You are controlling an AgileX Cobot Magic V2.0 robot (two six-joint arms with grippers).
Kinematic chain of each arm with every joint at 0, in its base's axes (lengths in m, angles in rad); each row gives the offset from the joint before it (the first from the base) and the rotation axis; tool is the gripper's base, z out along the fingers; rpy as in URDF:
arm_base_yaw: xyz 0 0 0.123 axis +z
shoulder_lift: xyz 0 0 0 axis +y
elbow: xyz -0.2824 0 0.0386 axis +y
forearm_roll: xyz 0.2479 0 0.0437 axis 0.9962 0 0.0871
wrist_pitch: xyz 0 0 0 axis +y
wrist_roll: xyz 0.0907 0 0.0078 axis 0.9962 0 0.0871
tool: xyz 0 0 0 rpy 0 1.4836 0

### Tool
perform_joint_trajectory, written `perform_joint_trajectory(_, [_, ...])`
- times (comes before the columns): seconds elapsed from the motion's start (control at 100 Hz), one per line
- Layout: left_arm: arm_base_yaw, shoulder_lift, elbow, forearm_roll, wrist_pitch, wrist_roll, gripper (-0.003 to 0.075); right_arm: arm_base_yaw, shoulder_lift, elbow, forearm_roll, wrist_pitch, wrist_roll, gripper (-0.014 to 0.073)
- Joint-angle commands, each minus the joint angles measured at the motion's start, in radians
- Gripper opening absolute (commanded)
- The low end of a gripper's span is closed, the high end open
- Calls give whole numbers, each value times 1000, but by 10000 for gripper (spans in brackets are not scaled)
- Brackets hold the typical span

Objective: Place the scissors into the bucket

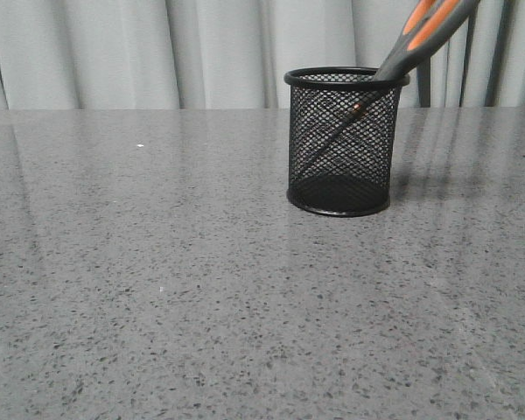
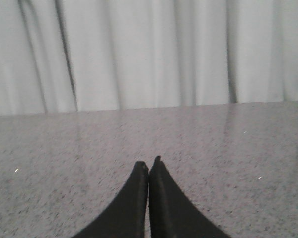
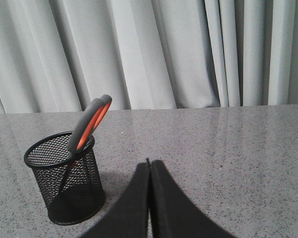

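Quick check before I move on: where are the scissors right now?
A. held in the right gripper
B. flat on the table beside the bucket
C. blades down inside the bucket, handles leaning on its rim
C: the scissors stand blades-down in the bucket, handles leaning over its rim.

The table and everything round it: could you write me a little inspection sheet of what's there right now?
Surface: grey speckled table, glossy.
Job's things: scissors stand blades-down in the bucket, handles leaning on its rim; bucket upright.
Clutter: nothing seen.
Grippers: left gripper shut and empty over bare table; right gripper shut and empty, apart from the bucket.
Cables: nothing seen.
Surroundings: pale pleated curtain behind the table.
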Motion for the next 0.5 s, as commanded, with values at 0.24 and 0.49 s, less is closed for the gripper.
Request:
perform_joint_trajectory(0.24, [65,-58,30,-5,20,-15,-21,-4,9,-25,5,-81,-5,-67])
perform_joint_trajectory(0.49, [65,-58,28,-15,15,-15,-21,-4,9,-25,5,-81,-5,-67])
